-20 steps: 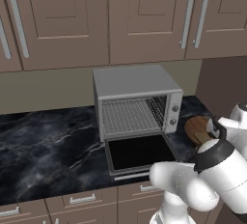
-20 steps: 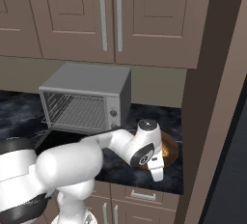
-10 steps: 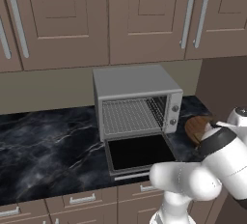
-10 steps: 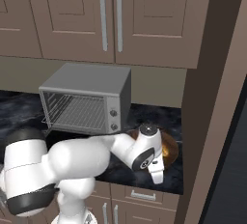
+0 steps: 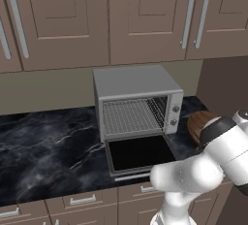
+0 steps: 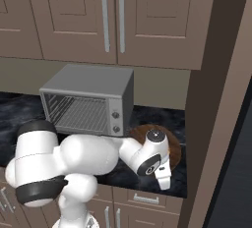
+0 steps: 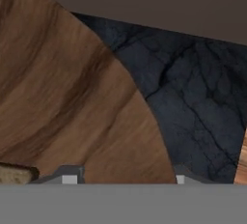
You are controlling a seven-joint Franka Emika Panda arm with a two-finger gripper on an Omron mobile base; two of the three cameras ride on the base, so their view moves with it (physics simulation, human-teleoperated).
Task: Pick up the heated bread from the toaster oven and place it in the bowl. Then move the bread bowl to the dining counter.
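From the left base view, the toaster oven (image 5: 138, 104) stands on the black marbled bench (image 5: 48, 146) under brown wall cupboards (image 5: 121, 18). Its glass door (image 5: 140, 153) lies dropped flat, and the wire rack (image 5: 131, 117) inside looks bare. To the oven's right, part of the wooden bowl (image 5: 197, 123) shows behind the white arm (image 5: 213, 156), which covers the rest.

From the right base view, the oven (image 6: 88, 101) sits left of the bowl (image 6: 172, 143), whose brown rim peeks out behind the arm's wrist. The fingers (image 6: 164, 179) are at the bowl's front rim, hidden under the white hand; how far apart they stand cannot be told.

In the hand view, the bowl's (image 7: 62, 97) brown grained surface spreads across the left, with dark bench (image 7: 198, 107) to the right. A small tan crusty bit, perhaps the bread (image 7: 17, 175), sits at the lower left edge. Two pale finger tips (image 7: 70, 175) rise at the bottom, one over the bowl and one over the bench, set wide with only the bowl seen between them.
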